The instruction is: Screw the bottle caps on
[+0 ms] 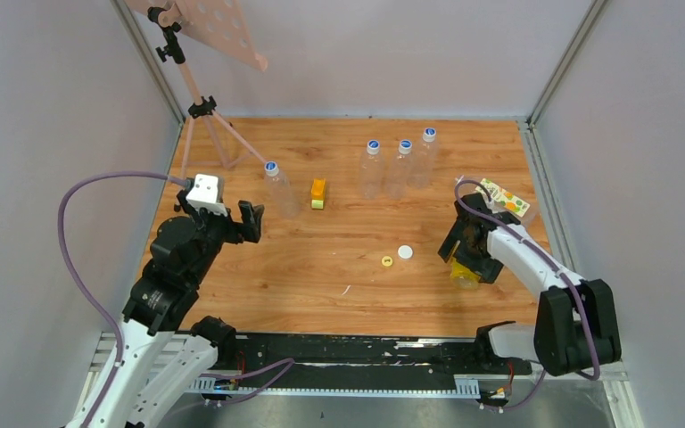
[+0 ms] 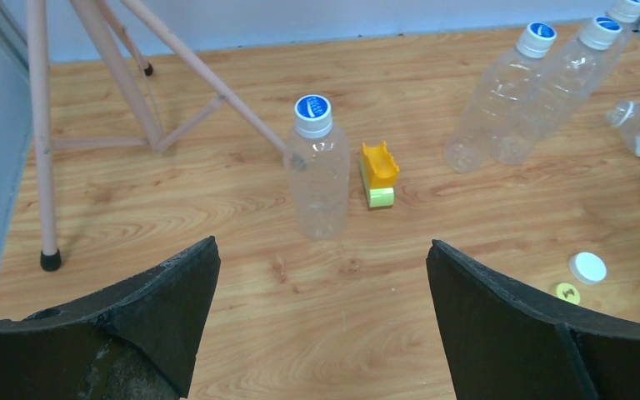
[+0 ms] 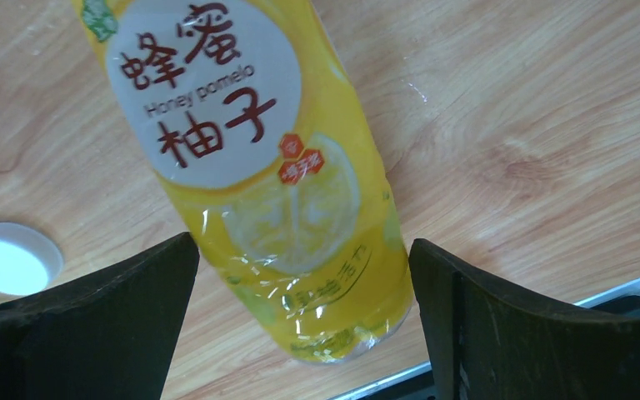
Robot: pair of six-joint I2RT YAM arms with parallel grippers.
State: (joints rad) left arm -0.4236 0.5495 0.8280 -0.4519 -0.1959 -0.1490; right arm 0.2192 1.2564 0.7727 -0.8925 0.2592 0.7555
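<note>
Left gripper noted with jaws apart and empty, facing a capped clear bottle just ahead. A loose yellow cap and white cap are found on the wood between the arms, nearer the right one. Right gripper is recorded spread wide, straddling the yellow honey-pomelo bottle, no contact seen. The bottle appears to lie flat, long axis running away from the wrist, base toward the near table edge; its neck is hidden. The right arm is judged better placed.

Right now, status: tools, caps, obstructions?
Left tool open, empty. Right tool open above yellow bottle. White cap, yellow cap loose on table. Nothing blocking caps.
</note>
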